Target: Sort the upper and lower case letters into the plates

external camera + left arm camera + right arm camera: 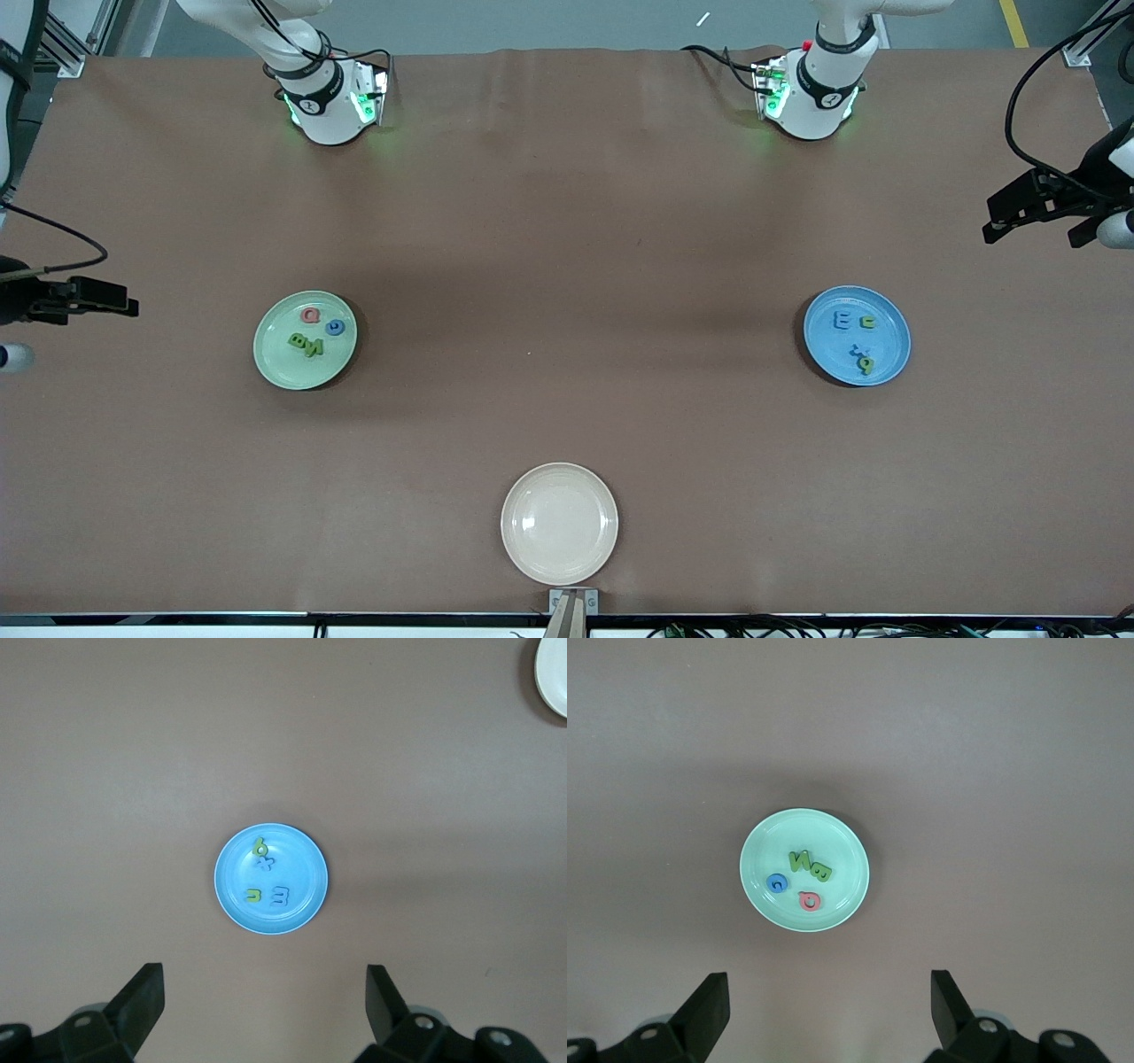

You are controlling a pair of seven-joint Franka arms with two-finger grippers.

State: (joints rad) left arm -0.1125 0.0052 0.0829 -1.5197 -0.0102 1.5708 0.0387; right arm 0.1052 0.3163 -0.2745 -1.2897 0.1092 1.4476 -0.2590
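Seemingly sorted: four letters (312,331) lie in the green plate (275,363), four more letters (856,338) in the blue plate (893,315), the cream plate (559,523) bare. Left gripper (262,1001) and right gripper (827,1005) hang empty, fingers spread, at the table's ends. Only checking remains, I'd say.

A big brown surface (567,266) holds three round plates. The mint green plate (306,340) sits toward the right arm's end. The blue plate (857,335) sits toward the left arm's end, well apart from the green one. The cream plate (559,523) sits between them, nearer to the front camera. The two white arm bases (332,111) stand on the surface too.
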